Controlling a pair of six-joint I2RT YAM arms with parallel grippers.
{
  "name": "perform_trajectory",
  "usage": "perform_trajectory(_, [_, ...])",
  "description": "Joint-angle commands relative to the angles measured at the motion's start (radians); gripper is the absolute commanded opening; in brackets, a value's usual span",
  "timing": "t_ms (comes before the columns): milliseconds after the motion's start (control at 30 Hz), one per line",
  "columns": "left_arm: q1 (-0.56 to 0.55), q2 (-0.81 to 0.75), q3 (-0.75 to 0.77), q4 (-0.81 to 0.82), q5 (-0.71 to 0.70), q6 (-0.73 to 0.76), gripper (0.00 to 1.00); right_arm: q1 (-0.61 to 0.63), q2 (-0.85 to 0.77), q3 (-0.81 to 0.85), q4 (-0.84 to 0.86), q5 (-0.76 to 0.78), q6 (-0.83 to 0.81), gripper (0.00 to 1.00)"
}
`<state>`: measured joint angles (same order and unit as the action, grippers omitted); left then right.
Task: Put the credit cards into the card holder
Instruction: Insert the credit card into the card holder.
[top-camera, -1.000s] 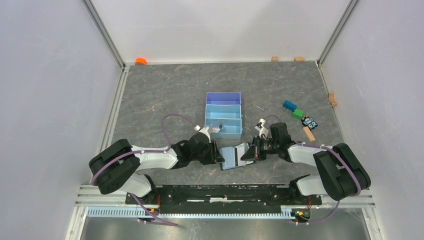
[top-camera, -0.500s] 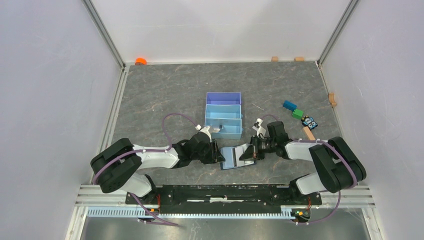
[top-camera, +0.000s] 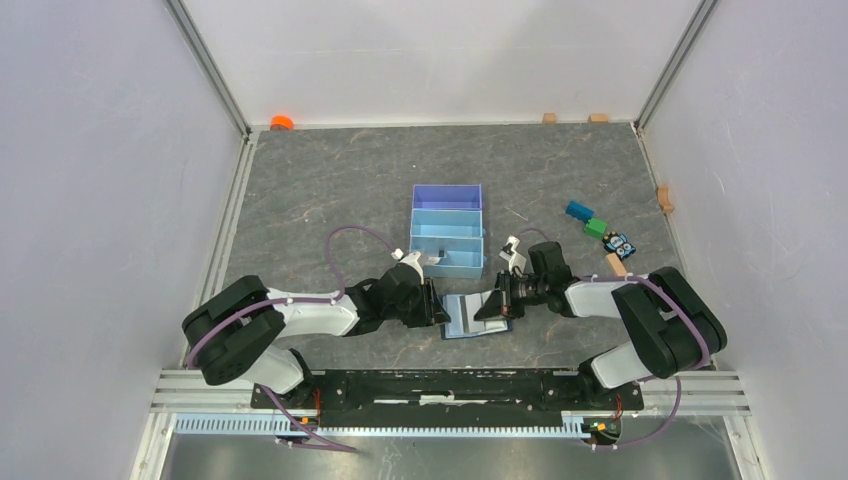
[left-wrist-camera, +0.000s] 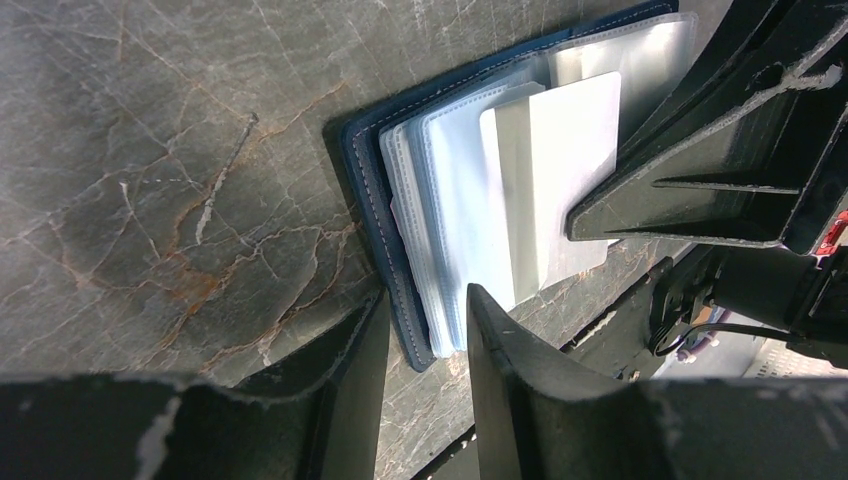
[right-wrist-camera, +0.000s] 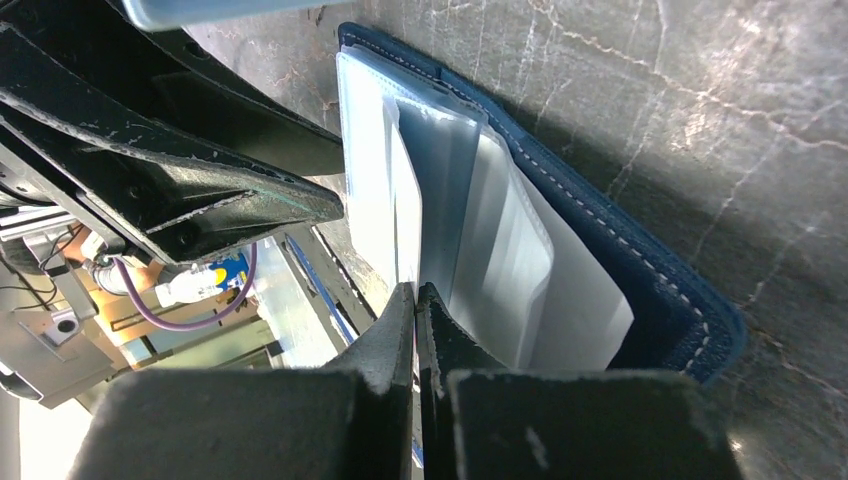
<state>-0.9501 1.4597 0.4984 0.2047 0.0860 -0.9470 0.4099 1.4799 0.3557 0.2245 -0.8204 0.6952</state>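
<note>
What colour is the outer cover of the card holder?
The card holder is dark navy blue outside, with pale stitching; clearest in the right wrist view.
</note>
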Motion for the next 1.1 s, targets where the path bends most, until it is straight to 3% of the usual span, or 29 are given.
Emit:
perform_trajectory(0, [-0.003,0.037,0.0,-0.059,-0.015,0.054,0.41,0.016,0.014,0.008,0.016,0.089,0.014,0.0])
perform_trajectory(167, [-0.004,0.029,0.0,-0.059,-0.012,0.053,0.41,0.031,0.013,0.012,0.03,0.122,0.033,0.09])
perform_trajectory(333, [-0.005,0.035,0.002,-0.044,-0.001,0.052,0.41,0.055,0.01,0.02,0.021,0.141,0.029,0.11])
perform_trajectory(833, [-0.005,-0.038,0.012,-0.109,-0.035,0.063,0.46,0.055,-0.165,0.154,-0.344,0.307,-0.171,0.34])
perform_trajectory(1067, [-0.006,-0.044,0.027,-0.106,-0.027,0.068,0.47,0.067,-0.198,0.151,-0.37,0.326,-0.191,0.44])
